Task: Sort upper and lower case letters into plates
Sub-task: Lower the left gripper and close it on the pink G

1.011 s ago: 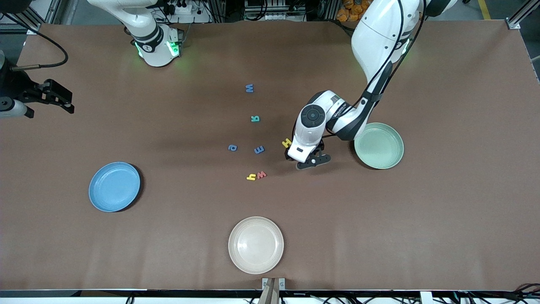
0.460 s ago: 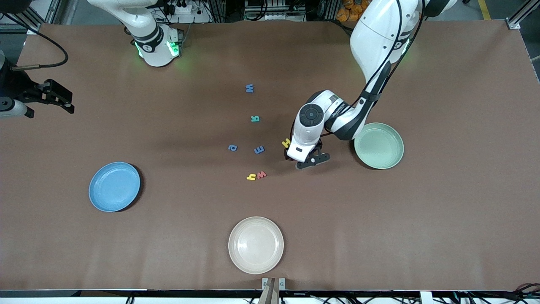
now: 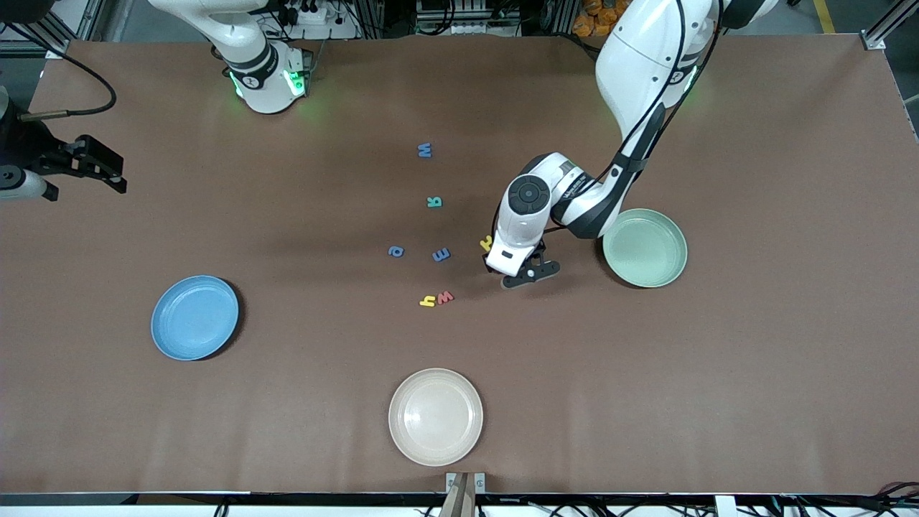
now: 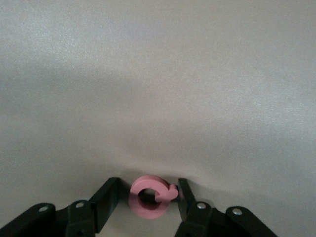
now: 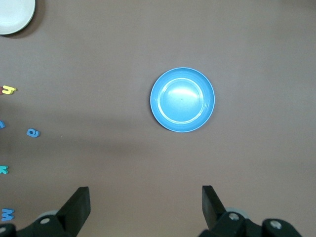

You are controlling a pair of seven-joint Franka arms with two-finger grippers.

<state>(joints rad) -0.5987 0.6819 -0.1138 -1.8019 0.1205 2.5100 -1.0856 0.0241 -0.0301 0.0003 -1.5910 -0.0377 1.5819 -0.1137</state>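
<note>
Left gripper point(image 4: 148, 200) is lowered to the table beside the mint green plate point(image 3: 645, 248); a pink letter point(image 4: 150, 196), possibly a lowercase "a", is seen between narrowed fingers point(image 4: 106, 203), grip unconfirmed. Right gripper point(image 5: 145, 205) is held wide, waiting at the left edge of the table. Yellow "h" point(image 3: 427, 301) is legible.

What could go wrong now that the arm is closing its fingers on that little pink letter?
The left gripper has the pink letter between its fingers, low at the table. The letter is small and rounded, so it might slip or twist out when lifted. A yellow letter lies right beside the gripper and might get nudged. The green plate is close; a careless drop could miss it.
</note>
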